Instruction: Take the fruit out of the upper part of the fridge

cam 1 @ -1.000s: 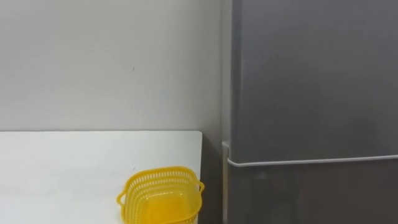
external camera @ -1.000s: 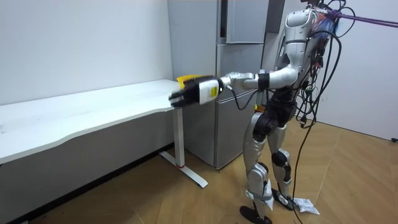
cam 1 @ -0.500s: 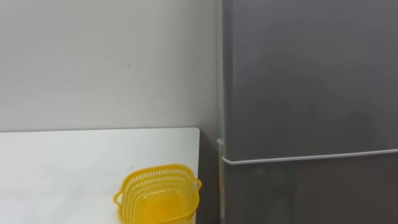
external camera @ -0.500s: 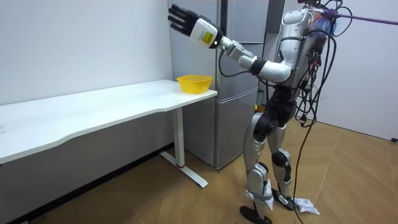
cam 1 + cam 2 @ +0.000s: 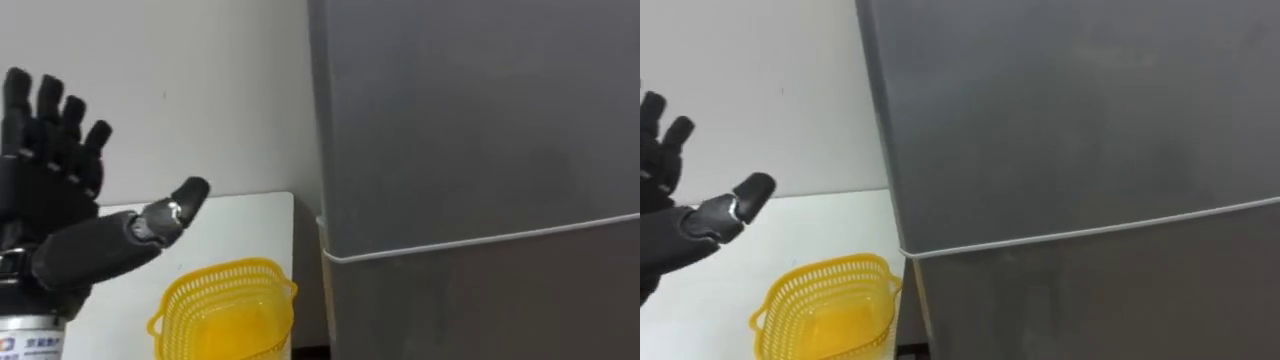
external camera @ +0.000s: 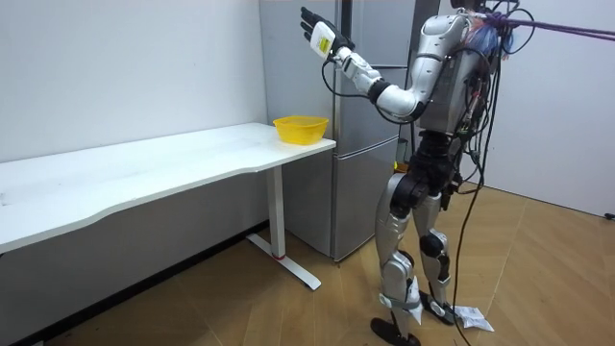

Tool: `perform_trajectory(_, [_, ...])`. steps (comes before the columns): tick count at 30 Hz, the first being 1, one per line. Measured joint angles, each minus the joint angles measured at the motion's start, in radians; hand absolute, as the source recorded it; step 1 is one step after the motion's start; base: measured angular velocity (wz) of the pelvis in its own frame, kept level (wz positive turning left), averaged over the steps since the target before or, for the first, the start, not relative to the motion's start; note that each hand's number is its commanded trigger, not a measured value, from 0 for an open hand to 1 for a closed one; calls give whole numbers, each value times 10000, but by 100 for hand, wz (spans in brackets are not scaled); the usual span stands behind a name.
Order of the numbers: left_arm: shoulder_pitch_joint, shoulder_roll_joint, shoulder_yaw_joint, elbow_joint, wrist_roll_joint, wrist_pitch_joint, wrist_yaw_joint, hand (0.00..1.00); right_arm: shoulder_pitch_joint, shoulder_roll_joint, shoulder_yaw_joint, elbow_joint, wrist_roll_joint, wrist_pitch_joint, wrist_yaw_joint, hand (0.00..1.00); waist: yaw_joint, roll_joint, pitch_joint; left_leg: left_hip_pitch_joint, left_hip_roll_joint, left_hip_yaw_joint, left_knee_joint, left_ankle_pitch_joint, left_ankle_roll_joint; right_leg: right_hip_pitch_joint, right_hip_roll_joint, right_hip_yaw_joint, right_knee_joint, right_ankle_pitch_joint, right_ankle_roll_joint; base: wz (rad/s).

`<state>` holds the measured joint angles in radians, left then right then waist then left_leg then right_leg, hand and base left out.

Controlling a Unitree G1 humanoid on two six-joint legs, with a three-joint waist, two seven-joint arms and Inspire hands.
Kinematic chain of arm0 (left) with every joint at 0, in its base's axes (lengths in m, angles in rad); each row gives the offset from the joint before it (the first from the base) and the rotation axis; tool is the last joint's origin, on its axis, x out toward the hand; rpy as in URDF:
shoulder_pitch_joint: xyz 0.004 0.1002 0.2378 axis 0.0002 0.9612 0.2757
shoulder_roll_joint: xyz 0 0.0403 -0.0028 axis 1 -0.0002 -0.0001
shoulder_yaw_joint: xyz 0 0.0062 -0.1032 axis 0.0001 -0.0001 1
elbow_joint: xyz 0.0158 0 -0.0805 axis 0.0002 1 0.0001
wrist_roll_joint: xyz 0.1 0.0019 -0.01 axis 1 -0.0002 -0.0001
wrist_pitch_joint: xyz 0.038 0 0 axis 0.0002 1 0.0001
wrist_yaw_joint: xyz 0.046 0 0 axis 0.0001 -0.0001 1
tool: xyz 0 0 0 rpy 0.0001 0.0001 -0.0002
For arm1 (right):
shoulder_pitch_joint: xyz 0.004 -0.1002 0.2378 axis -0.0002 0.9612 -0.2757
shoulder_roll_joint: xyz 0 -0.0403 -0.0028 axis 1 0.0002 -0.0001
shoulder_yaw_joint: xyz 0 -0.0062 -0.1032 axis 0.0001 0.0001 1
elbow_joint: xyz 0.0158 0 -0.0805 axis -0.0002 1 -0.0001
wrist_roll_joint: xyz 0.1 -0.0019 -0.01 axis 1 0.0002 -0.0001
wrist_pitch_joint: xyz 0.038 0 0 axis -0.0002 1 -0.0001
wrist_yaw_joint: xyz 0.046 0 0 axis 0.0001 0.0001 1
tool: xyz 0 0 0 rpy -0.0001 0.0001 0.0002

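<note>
the fingers point(image 5: 48, 110) of the left hand point(image 5: 50, 215) are straight and spread wide, the thumb stuck out to the side toward the fridge, and they have hold of nothing. the hand is raised with its palm facing forward in front of the pale wall point(image 5: 200, 80), above the table point(image 5: 240, 225) and apart from everything on it. in the room view the same hand point(image 6: 315, 29) is held high, at about the level of the robot's head.

below and to the right of the hand a yellow basket point(image 5: 215, 285) of open lattice plastic stands upright at the table's end, just beside the fridge point(image 5: 480, 130). nothing shows inside it but its own yellow bottom.

the grey fridge stands against the table's end. its upper door point(image 5: 470, 110) is closed, so whatever it holds is hidden. a light seam point(image 5: 480, 240) separates it from the lower door point(image 5: 500, 310), also closed.

the robot stands upright on the wooden floor point(image 6: 288, 317), facing the fridge.
</note>
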<state>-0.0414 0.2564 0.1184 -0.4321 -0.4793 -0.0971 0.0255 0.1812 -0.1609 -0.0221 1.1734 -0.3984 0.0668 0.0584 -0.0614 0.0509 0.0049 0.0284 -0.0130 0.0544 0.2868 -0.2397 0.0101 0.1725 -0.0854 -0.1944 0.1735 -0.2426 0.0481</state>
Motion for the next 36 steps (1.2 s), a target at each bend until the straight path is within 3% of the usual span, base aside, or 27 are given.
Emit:
perform_trajectory(5, [-306,183,-297,-43,-331,454,-1249,0,-52,-235,3,-5,-6,197,208,0,-103,213,-61,-1,31,167,-30,1,1,-156,-4,188,129,1,-2,-10])
perform_trajectory(7, [-378,386,-453,-66,-395,652,-1709,0,-55,-324,3,-8,-5,228,267,0,-119,282,-93,18,39,233,-30,1,2,-159,-6,247,131,1,-3,-7])
perform_trajectory(10, [-807,495,-471,-75,-414,978,-2399,0,-53,-375,-1,-8,-11,383,322,0,-154,298,-82,0,63,263,-1,3,4,-169,10,266,151,8,-14,-2])
perform_trajectory(14, [-1253,836,-540,-74,-424,997,-3140,0,-56,-449,1,-77,-20,591,325,0,-168,311,-73,-20,63,300,16,2,5,-150,7,303,147,9,-14,0])
perform_trajectory(17, [-1260,910,-684,-73,-422,1093,-3541,0,-124,-496,3,-122,6,587,308,0,-166,354,-45,-17,63,316,20,3,6,-153,4,299,142,8,-13,0])
perform_trajectory(23, [-1260,1141,-865,-72,-547,1363,-3916,0,-335,-548,10,-87,68,571,245,0,-194,399,-16,-16,75,425,13,4,4,-161,-1,281,118,3,-6,0])
perform_trajectory(35, [-1259,1321,-903,92,-627,1528,-4382,0,-395,-586,137,18,89,666,284,0,-293,327,35,-16,80,472,33,5,5,-149,-7,252,150,4,-7,0])
perform_trajectory(36, [-1259,1329,-903,104,-627,1557,-4403,39,-396,-586,164,18,88,668,283,0,-297,328,35,-16,79,471,35,5,6,-147,-7,251,154,4,-7,0])
